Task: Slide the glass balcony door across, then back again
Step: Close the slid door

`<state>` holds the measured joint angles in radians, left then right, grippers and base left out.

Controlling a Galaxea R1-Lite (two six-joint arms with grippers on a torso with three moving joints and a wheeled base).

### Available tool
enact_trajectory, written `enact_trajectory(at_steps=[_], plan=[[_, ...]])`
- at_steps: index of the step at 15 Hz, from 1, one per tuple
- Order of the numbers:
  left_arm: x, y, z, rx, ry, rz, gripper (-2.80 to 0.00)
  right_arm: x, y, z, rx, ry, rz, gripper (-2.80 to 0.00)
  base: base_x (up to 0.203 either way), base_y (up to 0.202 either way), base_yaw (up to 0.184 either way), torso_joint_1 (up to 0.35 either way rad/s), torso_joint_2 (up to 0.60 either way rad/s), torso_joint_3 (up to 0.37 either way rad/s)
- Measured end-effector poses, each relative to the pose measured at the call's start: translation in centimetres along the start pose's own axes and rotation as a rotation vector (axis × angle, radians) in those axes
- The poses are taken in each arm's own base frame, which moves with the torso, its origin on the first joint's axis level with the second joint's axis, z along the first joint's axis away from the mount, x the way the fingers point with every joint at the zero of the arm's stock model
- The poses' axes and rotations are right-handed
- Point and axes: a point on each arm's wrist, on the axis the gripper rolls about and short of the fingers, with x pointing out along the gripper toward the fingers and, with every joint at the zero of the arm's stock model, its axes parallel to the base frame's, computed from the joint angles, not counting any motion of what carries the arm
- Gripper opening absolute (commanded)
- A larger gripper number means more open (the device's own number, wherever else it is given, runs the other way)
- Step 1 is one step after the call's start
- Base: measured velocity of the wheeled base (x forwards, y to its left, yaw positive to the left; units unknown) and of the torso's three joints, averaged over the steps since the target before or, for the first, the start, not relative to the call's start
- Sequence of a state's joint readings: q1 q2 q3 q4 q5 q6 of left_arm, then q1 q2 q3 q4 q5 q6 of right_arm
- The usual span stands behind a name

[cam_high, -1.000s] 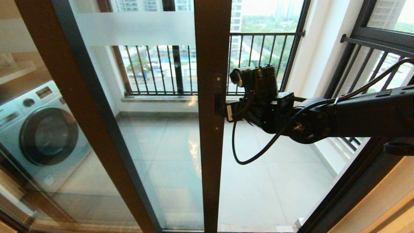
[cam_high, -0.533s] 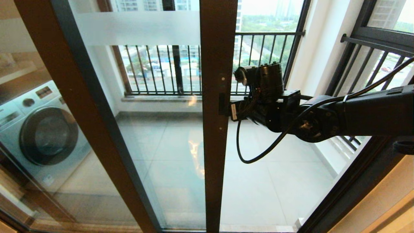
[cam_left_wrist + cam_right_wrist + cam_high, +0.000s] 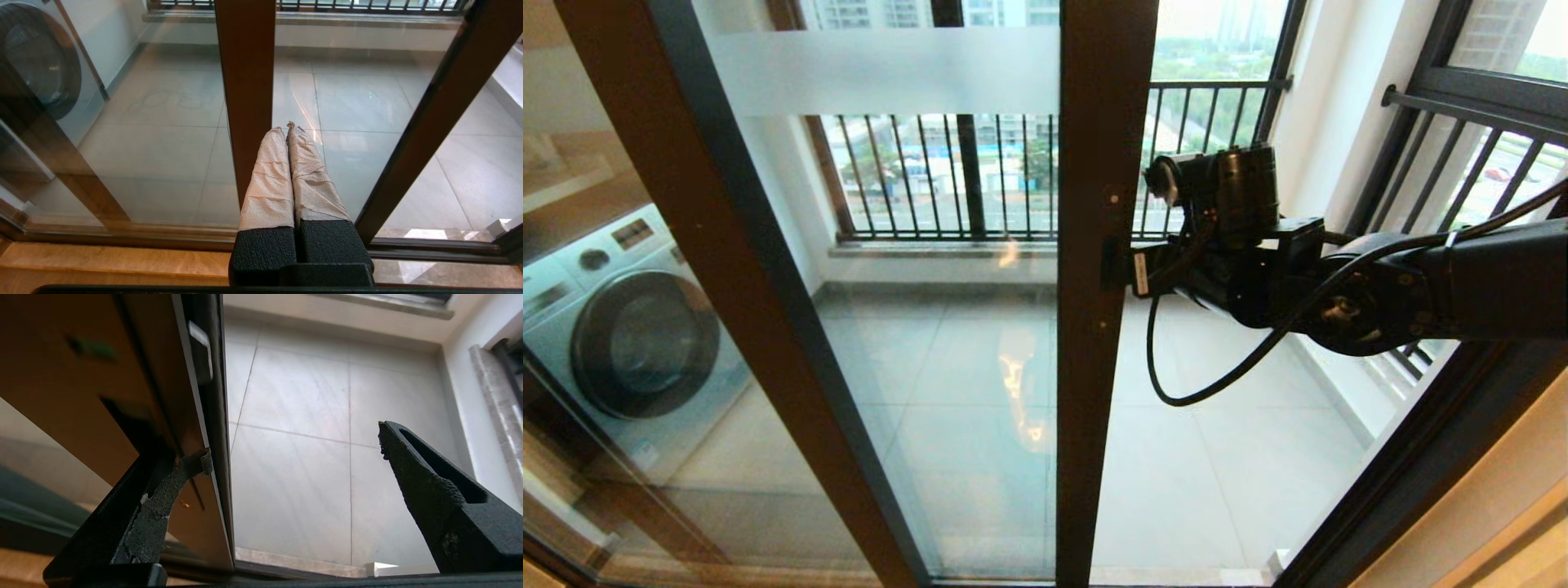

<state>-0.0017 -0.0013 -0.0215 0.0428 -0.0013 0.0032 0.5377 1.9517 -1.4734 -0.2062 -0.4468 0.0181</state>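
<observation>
The glass balcony door [image 3: 1094, 245] has slid rightward, right gripper [image 3: 1123, 269] following.

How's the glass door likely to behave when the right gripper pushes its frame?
The glass door probably slides stiffly as one piece: rigid frame, floor track. Likely heavy, being a tall full-height pane. The right gripper is open, one finger hooked on the edge, so it may slip off.

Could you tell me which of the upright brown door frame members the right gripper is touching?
The vertical brown stile with the lock plate; the right gripper hooks its edge.
</observation>
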Motion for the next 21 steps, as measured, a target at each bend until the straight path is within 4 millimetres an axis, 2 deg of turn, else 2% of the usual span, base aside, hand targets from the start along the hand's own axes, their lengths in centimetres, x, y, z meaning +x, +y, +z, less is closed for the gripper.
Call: enact_trajectory(at_steps=[8, 12, 18, 21], plan=[[0.0, 0.0, 0.0, 0.000, 0.000, 0.000, -2.80, -2.0, -1.1, -0.1, -0.036, 0.012, -0.001, 0.00, 0.000, 0.000, 0.000, 0.000, 0.00, 0.000], [0.0, 0.0, 0.0, 0.000, 0.000, 0.000, -2.80, -2.3, -1.6, 0.1, -0.034, 0.005, -0.007, 0.00, 0.000, 0.000, 0.000, 0.000, 0.00, 0.000], [0.0, 0.0, 0.0, 0.000, 0.000, 0.000, -2.80, -2.7, -0.1, 0.0, -0.039, 0.003, 0.046, 0.00, 0.000, 0.000, 0.000, 0.000, 0.00, 0.000], [0.0, 0.0, 0.0, 0.000, 0.000, 0.000, -2.80, -2.1, 0.4, -0.3, -0.043, 0.011, 0.050, 0.00, 0.000, 0.000, 0.000, 0.000, 0.00, 0.000]])
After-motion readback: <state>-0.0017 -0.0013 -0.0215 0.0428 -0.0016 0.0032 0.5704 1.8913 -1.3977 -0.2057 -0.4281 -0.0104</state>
